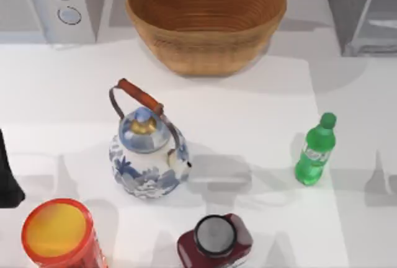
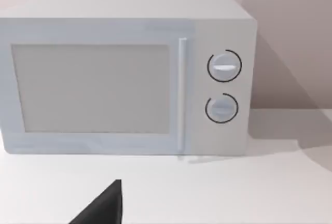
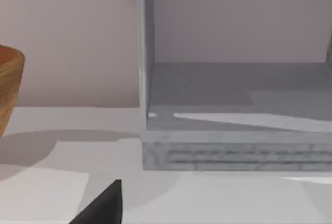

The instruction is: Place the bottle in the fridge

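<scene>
- While the left gripper [image 2: 104, 208] shows as a dark tip low in the left wrist view, facing the microwave [image 2: 124, 76], I cannot tell if it is apart or together.
- The right gripper [image 3: 104, 206] shows as a dark tip too, facing the open fridge [image 3: 233, 105], and I cannot tell its state either.
- A dark piece of the left arm [image 1: 7, 181] sits at the 9 o'clock edge of the desk [image 1: 248, 125].
- Nothing is done yet, I think. The bottle [image 1: 315, 150] stands upright on the desk at about 3 o'clock, and no gripper touches it.
- Left to do: grab the bottle, lift it, carry it to the fridge at about 1 o'clock, and set it inside.
- The fridge front looks open, with a bare floor inside, so there is room for the bottle.
- The desk between the bottle and the fridge is bare, so the way looks easy.
- The basket [image 1: 206, 17] sits at 12 o'clock, beside the fridge. Stay away from its rim.
- The teapot [image 1: 147, 150], the dark red jar [image 1: 215, 240] at 6 o'clock and the red can [image 1: 59, 234] at 7 o'clock are well apart from the bottle.
</scene>
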Available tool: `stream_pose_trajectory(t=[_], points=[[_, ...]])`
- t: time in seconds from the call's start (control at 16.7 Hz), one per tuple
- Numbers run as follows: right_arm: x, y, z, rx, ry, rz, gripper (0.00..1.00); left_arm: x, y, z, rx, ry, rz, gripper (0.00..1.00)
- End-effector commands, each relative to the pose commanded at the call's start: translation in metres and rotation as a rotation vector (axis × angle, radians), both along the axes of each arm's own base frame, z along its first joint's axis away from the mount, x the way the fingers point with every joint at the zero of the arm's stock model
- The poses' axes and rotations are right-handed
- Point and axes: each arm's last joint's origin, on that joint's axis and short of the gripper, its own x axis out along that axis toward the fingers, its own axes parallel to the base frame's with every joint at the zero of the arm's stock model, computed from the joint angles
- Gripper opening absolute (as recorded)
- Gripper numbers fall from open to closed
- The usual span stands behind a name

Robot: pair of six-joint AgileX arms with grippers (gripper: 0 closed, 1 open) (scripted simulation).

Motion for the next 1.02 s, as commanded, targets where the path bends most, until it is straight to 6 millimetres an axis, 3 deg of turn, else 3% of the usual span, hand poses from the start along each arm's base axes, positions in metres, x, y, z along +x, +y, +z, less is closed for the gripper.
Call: stream_pose_trajectory(t=[0.36,0.66,0.84,1.02], points=[[0.005,0.003,0.007,-0.018,-0.014,0.049,1.0,0.0,0.0,0.0,0.0,0.0,0.0,1.0],[0.028,0.015,0.007,-0.063,0.012,0.205,1.0,0.0,0.0,0.0,0.0,0.0,0.0,1.0],[0.048,0.024,-0.001,-0.088,0.04,0.324,1.0,0.0,0.0,0.0,0.0,0.0,0.0,1.0],[0.064,0.03,-0.022,-0.1,0.1,0.429,1.0,0.0,0.0,0.0,0.0,0.0,0.0,1.0]])
